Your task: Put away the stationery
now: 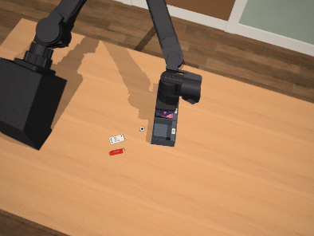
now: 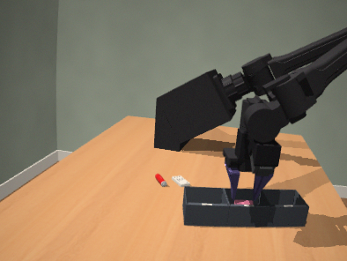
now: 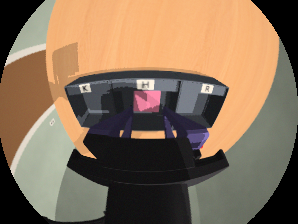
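A dark bin (image 1: 153,132) (image 2: 207,214) (image 3: 174,84) with three compartments stands on the table; each compartment carries a small label: K, H or R. A pink block (image 1: 167,116) (image 2: 242,202) (image 3: 147,102) lies on the floor of the middle compartment. My gripper (image 2: 247,194) (image 3: 148,109) reaches down into that compartment, fingers open, one on each side of the block and not pressing it. A white domino-like tile (image 1: 116,139) (image 2: 180,181), a red stick (image 1: 117,151) (image 2: 160,179) and a tiny round thing (image 1: 141,128) lie on the table left of the bin.
A large black box (image 1: 24,104) (image 2: 189,115) at the end of a second arm hangs over the table's left side. My arm's links reach over the table behind the bin. The table's edges show at the front left and at the back.
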Controlling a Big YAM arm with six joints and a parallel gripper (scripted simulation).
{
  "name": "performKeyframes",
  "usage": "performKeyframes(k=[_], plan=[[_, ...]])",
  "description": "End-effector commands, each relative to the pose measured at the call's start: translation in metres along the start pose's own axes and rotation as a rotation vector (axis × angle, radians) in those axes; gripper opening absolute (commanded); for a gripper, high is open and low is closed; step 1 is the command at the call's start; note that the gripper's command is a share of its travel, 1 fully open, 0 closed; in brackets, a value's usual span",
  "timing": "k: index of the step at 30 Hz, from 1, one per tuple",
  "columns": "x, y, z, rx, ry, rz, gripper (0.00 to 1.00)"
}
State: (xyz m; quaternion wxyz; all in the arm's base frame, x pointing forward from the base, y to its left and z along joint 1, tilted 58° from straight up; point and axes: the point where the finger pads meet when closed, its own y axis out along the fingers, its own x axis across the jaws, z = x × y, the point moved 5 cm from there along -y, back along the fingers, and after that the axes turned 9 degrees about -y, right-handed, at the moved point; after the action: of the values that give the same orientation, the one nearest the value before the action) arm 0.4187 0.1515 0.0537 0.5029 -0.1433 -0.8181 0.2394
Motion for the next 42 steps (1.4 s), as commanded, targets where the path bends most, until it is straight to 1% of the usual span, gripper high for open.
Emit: performKeyframes(k=[1,2,3,6,8,9,10,12,15,18,19,20,21,22,42], plan=[[0.003,-0.013,-0.015,-0.02,-0.037,0.003,0.45],[0.001,-0.013,-0.014,-0.018,-0.033,0.003,0.45],[-0.002,-0.018,-0.014,-0.025,-0.027,0.007,0.45],[0.001,-0.027,-0.017,-0.035,-0.036,0.011,0.45],[0.001,-0.027,-0.017,-0.035,-0.036,0.011,0.45],[0.001,-0.017,-0.012,-0.011,-0.031,0.0,0.45],[0.0,-0.02,-0.013,-0.013,-0.03,0.001,0.45],[-0.001,-0.031,-0.015,-0.031,-0.031,0.01,0.45],[0.001,-0.036,-0.017,-0.035,-0.036,0.011,0.45],[0.001,-0.05,-0.017,-0.036,-0.038,0.012,0.45],[0.001,-0.05,-0.017,-0.036,-0.038,0.013,0.45],[-0.004,-0.046,-0.014,-0.027,-0.023,0.009,0.45],[0.001,-0.038,-0.009,-0.011,-0.023,0.003,0.45],[0.003,-0.029,-0.011,0.009,-0.035,-0.008,0.45],[0.004,-0.026,-0.004,0.01,-0.026,-0.008,0.45]])
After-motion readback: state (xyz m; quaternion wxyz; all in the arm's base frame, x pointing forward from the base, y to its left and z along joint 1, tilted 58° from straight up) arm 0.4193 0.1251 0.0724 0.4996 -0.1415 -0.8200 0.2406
